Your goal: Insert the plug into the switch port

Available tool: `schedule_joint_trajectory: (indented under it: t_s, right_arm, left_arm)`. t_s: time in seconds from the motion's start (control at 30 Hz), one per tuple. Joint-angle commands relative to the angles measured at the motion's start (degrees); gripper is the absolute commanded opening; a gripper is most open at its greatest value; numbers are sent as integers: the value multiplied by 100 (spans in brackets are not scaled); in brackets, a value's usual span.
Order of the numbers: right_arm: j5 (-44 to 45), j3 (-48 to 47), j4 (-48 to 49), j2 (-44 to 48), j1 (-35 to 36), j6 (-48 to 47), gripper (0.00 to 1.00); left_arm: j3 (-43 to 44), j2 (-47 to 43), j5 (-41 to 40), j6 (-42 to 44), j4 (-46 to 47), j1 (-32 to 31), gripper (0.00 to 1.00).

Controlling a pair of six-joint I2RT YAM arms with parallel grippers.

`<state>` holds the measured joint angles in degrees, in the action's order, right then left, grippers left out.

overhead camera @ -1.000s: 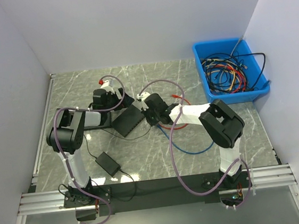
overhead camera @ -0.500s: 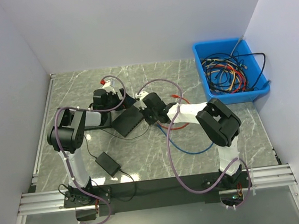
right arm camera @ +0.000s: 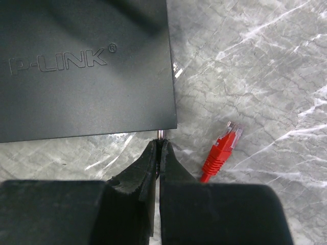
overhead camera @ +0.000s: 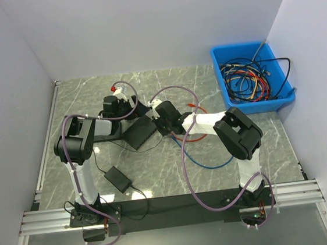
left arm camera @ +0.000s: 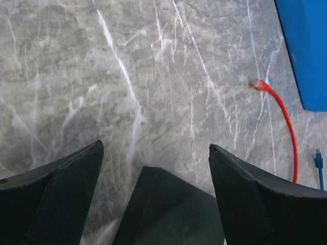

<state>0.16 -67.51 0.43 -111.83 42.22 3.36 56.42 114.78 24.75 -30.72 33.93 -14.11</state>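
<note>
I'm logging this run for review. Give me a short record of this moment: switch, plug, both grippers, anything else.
switch: black switch, lying flat, label up
left arm: left gripper open, switch corner between its fingers
right arm: right gripper shut, tips at the switch's edge; what it pinches is unclear
plug: red plug lying loose beside the right gripper, not inserted
clutter: blue bin holding cables, far right

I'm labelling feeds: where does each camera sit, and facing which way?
Top external: above, behind, looking down at the table; left arm, right arm show.
Left wrist: on left arm, facing down; open left tool frames the switch corner.
Right wrist: on right arm, facing down; shut right tool at the switch edge.
Shared: the switch.
</note>
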Motion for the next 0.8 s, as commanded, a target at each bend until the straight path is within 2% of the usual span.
schedule_joint_trajectory:
  t_s: [0.0,0.77]
  right_arm:
    - [28,-114,344,100,-12,34,0]
    - [379,0,652,170,-12,78,0]
  left_arm:
    - [237,176,100,-57,-229,-4,91]
    - [712,703,240,66,-774,-39,90]
